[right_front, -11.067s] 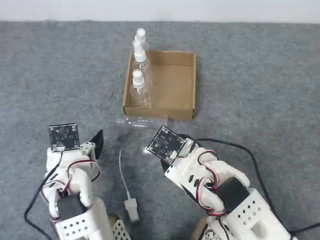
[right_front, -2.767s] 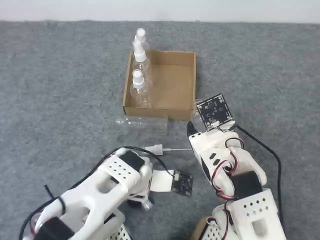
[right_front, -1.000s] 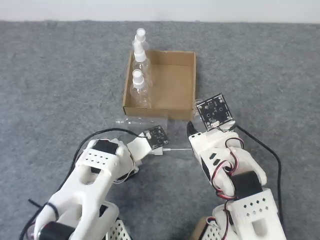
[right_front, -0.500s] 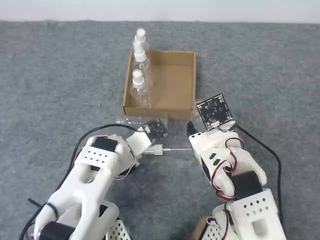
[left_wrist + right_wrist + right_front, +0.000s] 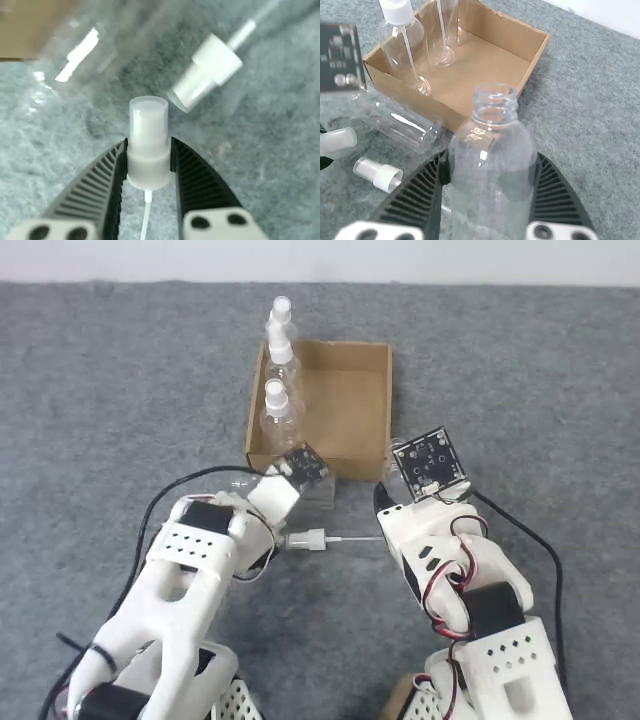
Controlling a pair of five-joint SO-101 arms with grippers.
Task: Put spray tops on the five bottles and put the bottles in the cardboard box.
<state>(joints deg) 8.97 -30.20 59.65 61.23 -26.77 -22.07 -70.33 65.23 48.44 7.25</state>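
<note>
My left gripper (image 5: 148, 146) is shut on a white spray top (image 5: 148, 135), its tube hanging down between the fingers. It hovers close to a clear bottle (image 5: 322, 490) that lies uncapped on the carpet in front of the cardboard box (image 5: 345, 415). A second spray top (image 5: 308, 539) lies on the carpet beside it, also seen from the left wrist (image 5: 207, 70). My right gripper (image 5: 490, 185) is shut on an upright bottle (image 5: 492, 150) with an open neck, right of the box's front corner. Bottles with spray tops (image 5: 274, 395) stand along the box's left wall.
Grey carpet covers the table. The right half of the box floor (image 5: 475, 70) is bare. The left wrist's camera board (image 5: 303, 465) hangs over the lying bottle (image 5: 400, 125). A black cable (image 5: 530, 540) trails right of the right arm.
My left arm has moved forward from the loose spray top toward the lying bottle and the box, carrying its spray top. The right arm and its bottle have moved too.
</note>
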